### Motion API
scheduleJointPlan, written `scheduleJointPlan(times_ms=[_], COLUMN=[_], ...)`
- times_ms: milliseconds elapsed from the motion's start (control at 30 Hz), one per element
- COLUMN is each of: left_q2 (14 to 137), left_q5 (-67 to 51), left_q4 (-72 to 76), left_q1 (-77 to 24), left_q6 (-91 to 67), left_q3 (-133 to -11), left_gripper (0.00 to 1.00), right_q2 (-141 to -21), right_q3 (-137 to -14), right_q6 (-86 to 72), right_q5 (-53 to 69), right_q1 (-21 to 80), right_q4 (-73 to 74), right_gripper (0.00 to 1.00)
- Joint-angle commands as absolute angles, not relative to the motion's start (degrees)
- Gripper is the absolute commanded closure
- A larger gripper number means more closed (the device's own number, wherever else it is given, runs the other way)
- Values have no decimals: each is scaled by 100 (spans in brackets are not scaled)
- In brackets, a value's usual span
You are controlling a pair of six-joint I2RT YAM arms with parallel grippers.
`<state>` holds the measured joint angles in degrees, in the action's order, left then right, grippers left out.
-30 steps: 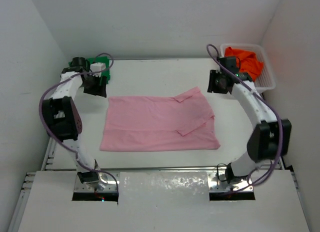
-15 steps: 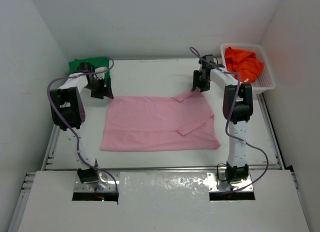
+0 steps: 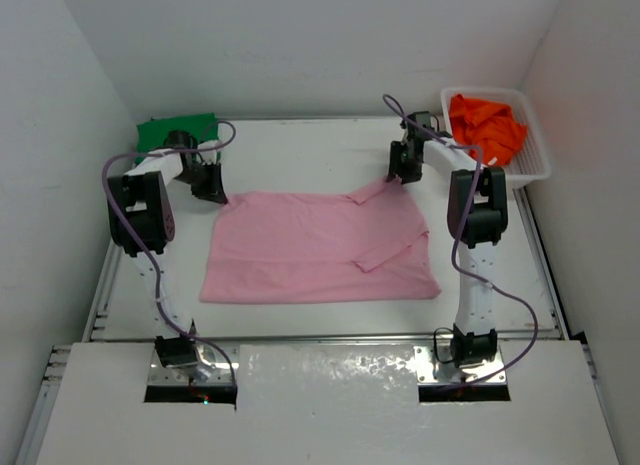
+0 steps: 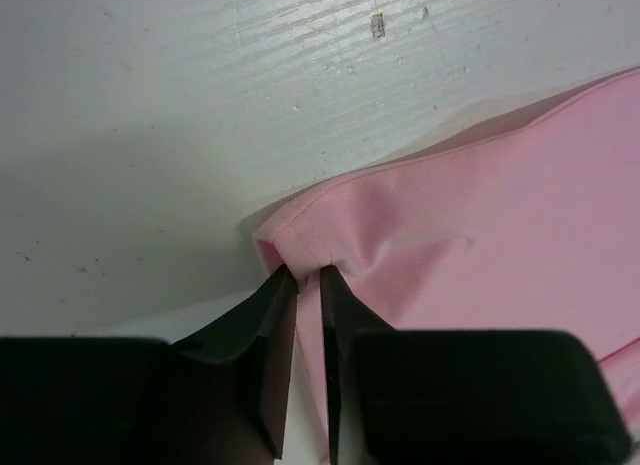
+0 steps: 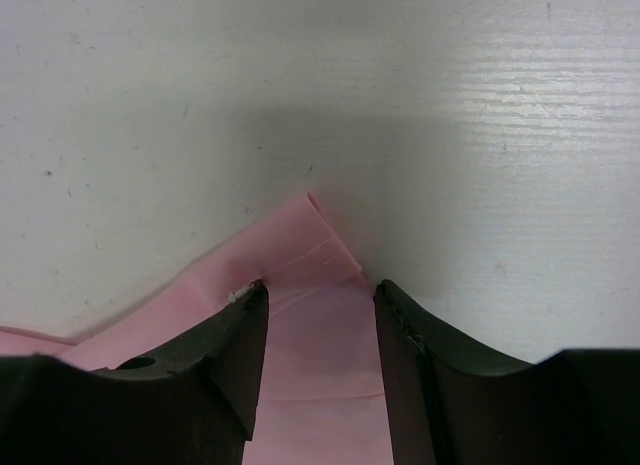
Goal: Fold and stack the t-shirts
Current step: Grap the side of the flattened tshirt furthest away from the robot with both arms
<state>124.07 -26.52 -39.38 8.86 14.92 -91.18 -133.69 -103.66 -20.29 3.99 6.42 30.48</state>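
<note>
Left wrist view: we see the left gripper (image 4: 308,273) pinched shut on a far corner of the pink t-shirt (image 4: 470,225). Right gripper (image 5: 320,290) gapes astride the other far corner, unclamped. Shirt lies flat mid-table (image 3: 300,150), one sleeve folded in.

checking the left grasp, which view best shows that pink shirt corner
Left wrist: the left fingers pinch a bunched corner of the pale pink cloth t-shirt, up close. Top external shows it tiny; right wrist shows only another corner.
</note>
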Motion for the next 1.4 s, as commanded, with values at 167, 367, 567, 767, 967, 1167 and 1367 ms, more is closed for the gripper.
scheduleJointPlan(times_ms=[167, 367, 567, 767, 967, 1167, 1367], left_q2=[12472, 12419, 12366, 12375, 12401, 12366, 12375], left_q5=[-2724, -2690, -2523, -2461, -2408, -2285, -2276], left_q4=[-3823, -3771, -3779, -3788, -3797, -3806, -3806], left_q1=[773, 773, 756, 721, 677, 677, 677], left_q6=[1696, 1775, 1863, 1907, 1881, 1942, 1907], left_q3=[-9440, -9369, -9387, -9351, -9422, -9404, -9413], left_gripper=[100, 100, 100, 100, 100, 100, 100], right_q2=[-13755, -13641, -13615, -12824, -13358, -13684, -13922], right_q3=[-10714, -10468, -10836, -10521, -11073, -10960, -11110], right_q6=[-1380, -1257, -1072, -1414, -1626, -1679, -1731], right_q5=[325, 255, 272, 369, 396, 264, 439], right_q1=[650, 650, 633, 633, 642, 642, 668], right_q4=[2909, 2699, 3058, 2400, 2794, 2671, 2892], right_gripper=[64, 92, 56, 57, 56, 57, 71])
